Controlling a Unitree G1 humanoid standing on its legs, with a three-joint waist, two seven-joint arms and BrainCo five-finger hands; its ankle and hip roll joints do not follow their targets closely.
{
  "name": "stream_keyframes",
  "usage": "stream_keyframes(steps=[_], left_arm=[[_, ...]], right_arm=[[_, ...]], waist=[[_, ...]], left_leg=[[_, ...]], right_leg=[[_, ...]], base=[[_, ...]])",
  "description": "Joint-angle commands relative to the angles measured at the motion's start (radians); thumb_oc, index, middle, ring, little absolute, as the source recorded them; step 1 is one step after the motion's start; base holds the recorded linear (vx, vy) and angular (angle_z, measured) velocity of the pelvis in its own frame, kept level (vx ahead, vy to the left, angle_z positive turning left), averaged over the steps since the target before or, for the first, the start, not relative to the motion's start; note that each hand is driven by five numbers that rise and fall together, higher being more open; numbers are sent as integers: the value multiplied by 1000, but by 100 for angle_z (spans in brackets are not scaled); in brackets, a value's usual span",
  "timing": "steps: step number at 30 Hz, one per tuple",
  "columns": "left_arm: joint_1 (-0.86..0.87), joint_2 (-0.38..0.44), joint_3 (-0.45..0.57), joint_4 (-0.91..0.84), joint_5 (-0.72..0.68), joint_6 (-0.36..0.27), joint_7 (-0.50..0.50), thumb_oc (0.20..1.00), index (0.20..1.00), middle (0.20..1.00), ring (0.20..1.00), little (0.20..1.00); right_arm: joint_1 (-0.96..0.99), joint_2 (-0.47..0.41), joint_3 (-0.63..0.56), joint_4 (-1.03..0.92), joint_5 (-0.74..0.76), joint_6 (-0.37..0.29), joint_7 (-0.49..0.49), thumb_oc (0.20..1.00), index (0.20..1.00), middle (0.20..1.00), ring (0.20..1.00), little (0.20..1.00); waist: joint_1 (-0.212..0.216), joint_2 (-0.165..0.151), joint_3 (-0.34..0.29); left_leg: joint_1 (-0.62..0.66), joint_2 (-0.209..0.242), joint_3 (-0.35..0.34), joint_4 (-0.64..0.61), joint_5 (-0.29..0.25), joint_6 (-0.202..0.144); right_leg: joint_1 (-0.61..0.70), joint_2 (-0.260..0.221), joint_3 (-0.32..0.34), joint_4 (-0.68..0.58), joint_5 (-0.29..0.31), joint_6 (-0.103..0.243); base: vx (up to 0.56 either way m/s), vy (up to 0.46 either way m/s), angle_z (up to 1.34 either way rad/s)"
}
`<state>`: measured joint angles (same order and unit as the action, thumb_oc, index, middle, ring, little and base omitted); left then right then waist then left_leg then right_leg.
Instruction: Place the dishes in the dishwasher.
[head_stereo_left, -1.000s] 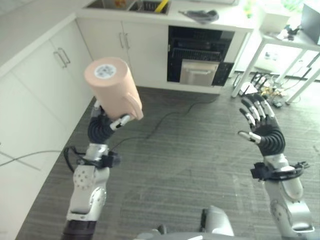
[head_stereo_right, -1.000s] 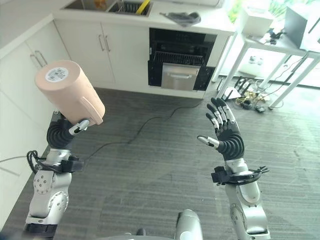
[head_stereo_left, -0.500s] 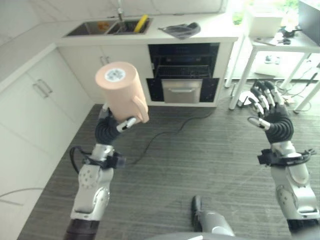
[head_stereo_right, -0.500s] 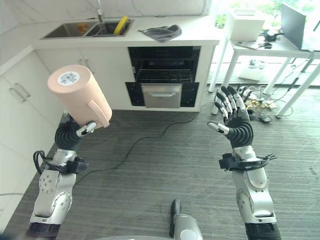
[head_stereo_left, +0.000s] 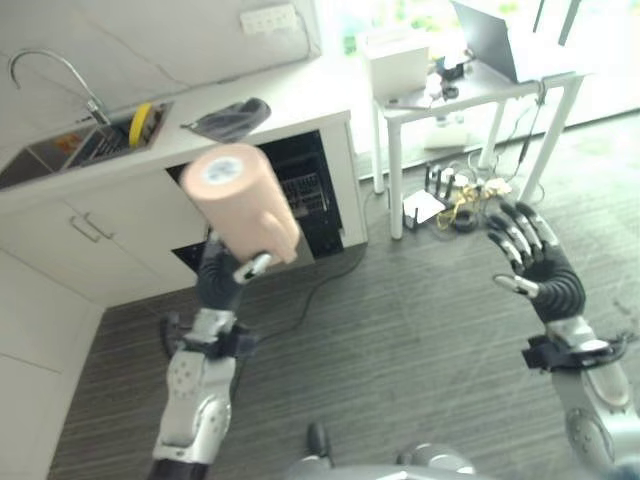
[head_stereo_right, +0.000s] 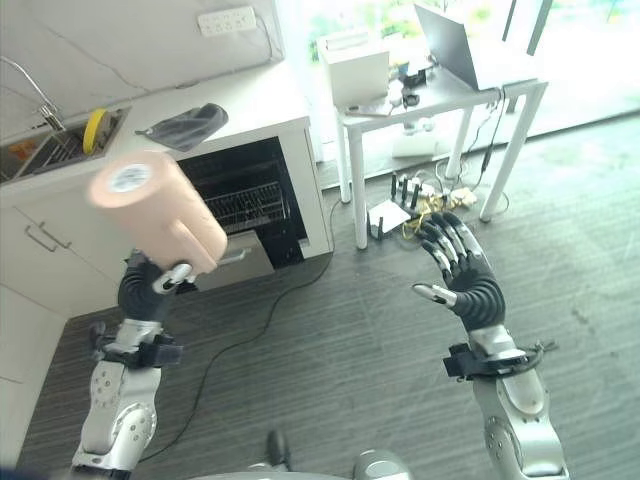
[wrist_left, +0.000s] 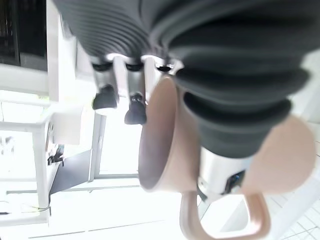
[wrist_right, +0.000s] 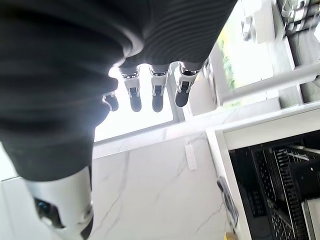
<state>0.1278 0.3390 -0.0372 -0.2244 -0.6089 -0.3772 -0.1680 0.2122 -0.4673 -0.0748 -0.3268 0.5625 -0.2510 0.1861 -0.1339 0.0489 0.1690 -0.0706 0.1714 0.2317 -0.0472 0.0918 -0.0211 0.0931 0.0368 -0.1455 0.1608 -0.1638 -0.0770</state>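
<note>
Kitchen floor; left robot hand (head_stereo_left: 228, 272) gripping pink mug (head_stereo_left: 238, 203), base sticker illegible; right robot hand (head_stereo_left: 535, 262) splayed.

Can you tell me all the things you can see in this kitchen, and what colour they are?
mug: one, peach-pink, held up in the air in front of the dishwasher
dishwasher: one, black inside, open under the counter, wire rack showing
cloth: one, grey, on the counter above the dishwasher
sink: one, steel, at the counter's left end, with something yellow in it
table: one, white, right of the counter, with a laptop and a white box on it
left hand: curled round the mug
right hand: open, holding nothing
</note>
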Motion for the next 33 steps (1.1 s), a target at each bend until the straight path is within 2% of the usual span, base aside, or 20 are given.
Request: stream_keyframes(steps=[1,4,7,10,11,13,14,15,16,17,18,19,20,21,22,24,28,33], left_arm=[[23,63,65,-71,-42,-98,-16,200,200,200,200,200],[40,65,80,-65,-77,-108,-45,200,200,200,200,200],[34,62,83,-71,-96,-97,-52,200,200,200,200,200],[3,64,76,-74,-104,-77,-74,200,200,200,200,200],[-13,63,75,-78,-100,-64,-85,200,200,200,200,200],[-23,63,84,-89,-98,-37,-98,200,200,200,200,200],[-25,60,89,-99,-93,-14,-97,200,200,200,200,200],[-25,59,91,-107,-87,3,-97,200,200,200,200,200],[-28,63,92,-110,-86,14,-100,200,200,200,200,200],[-32,57,83,-110,-68,18,-103,200,200,200,200,200],[-35,53,76,-115,-57,20,-93,200,200,200,200,200],[-46,59,71,-124,-61,35,-80,200,200,200,200,200],[-64,61,68,-125,-64,49,-67,200,200,200,200,200],[-80,73,82,-123,-84,64,-71,200,200,200,200,200],[-72,75,77,-125,-95,69,-92,200,200,200,200,200],[-65,72,65,-122,-80,46,-98,200,200,200,200,200],[-70,73,62,-119,-82,30,-75,200,200,200,200,200],[-72,69,68,-108,-74,26,-56,200,200,200,200,200]], right_arm=[[-42,26,-44,-30,12,-59,41,1000,1000,1000,1000,1000],[-36,32,-49,-22,-6,-67,46,1000,1000,1000,1000,1000],[-38,37,-56,-18,-20,-67,45,1000,1000,1000,1000,1000],[-45,39,-73,-25,-19,-56,17,1000,1000,1000,1000,1000],[-56,50,-74,-31,-19,-43,4,1000,1000,1000,1000,1000],[-63,74,-64,-42,-44,-26,-9,1000,1000,1000,1000,1000],[-64,85,-56,-52,-60,-10,-17,1000,1000,1000,1000,1000],[-59,91,-57,-62,-63,0,-19,1000,1000,1000,1000,1000],[-47,98,-59,-70,-63,0,-18,1000,1000,1000,1000,1000],[-33,107,-51,-75,-64,-7,-22,1000,1000,1000,1000,1000],[-34,107,-45,-77,-69,-4,-25,1000,1000,1000,1000,1000],[-33,93,-48,-78,-60,0,-35,1000,1000,1000,1000,1000],[-36,86,-54,-75,-55,6,-39,1000,1000,1000,1000,1000],[-37,57,-88,-60,-9,-4,-38,1000,1000,1000,1000,1000],[-27,51,-100,-55,2,-18,-44,1000,1000,1000,1000,1000],[-30,58,-92,-49,-6,-28,-46,1000,1000,1000,1000,1000],[-54,53,-66,-38,-17,-30,-70,1000,1000,1000,1000,1000],[-74,73,-48,-34,-41,-14,-97,1000,1000,1000,1000,1000]], waist=[[45,-16,-20],[41,-4,-15],[48,-13,-14],[73,-39,-21],[93,-57,-34],[117,-77,-52],[125,-83,-58],[130,-80,-65],[132,-82,-69],[129,-81,-68],[120,-74,-65],[113,-73,-57],[105,-76,-50],[81,-82,-21],[45,-83,-10],[30,-81,-9],[22,-73,-29],[8,-54,-50]], left_leg=[[54,77,44,-40,46,-118],[40,117,88,-40,59,-122],[49,104,106,-40,42,-105],[32,45,89,-21,20,-74],[31,6,78,-22,6,-52],[40,-56,65,-27,-25,-13],[61,-92,45,-32,-49,7],[68,-106,34,-35,-60,22],[74,-121,21,-37,-68,33],[95,-139,-3,-39,-85,48],[106,-139,-13,-40,-91,51],[112,-147,-33,-40,-86,51],[119,-156,-49,-40,-86,48],[162,-156,-55,-40,-109,34],[193,-163,-75,-40,-138,33],[225,-169,-83,-40,-169,34],[254,-160,-65,-40,-188,29],[293,-140,-41,-40,-208,18]], right_leg=[[76,-52,-28,-248,87,143],[94,-56,-58,-230,58,138],[104,-89,-76,-178,28,157],[128,-153,-85,-123,13,204],[140,-194,-96,-105,31,241],[124,-254,-108,-35,103,280],[89,-291,-111,62,151,289],[56,-303,-100,156,181,289],[37,-305,-93,211,204,288],[-24,-295,-75,339,228,281],[-78,-253,-56,359,222,268],[-117,-188,-63,316,168,246],[-116,-159,-88,251,145,235],[-159,-163,-131,67,177,230],[-211,-147,-56,-41,228,239],[-238,-158,-53,-93,277,246],[-189,-146,-51,-162,276,245],[-144,-119,-44,-194,253,223]], base=[[365,196,22],[321,219,12],[559,485,3],[492,495,13],[587,632,27],[558,647,23],[503,614,17],[417,493,21],[350,393,44],[326,321,68],[355,279,78],[318,141,78],[429,-19,100],[466,-170,115],[406,-214,165],[260,-212,155],[143,-265,9],[98,-286,-23]])
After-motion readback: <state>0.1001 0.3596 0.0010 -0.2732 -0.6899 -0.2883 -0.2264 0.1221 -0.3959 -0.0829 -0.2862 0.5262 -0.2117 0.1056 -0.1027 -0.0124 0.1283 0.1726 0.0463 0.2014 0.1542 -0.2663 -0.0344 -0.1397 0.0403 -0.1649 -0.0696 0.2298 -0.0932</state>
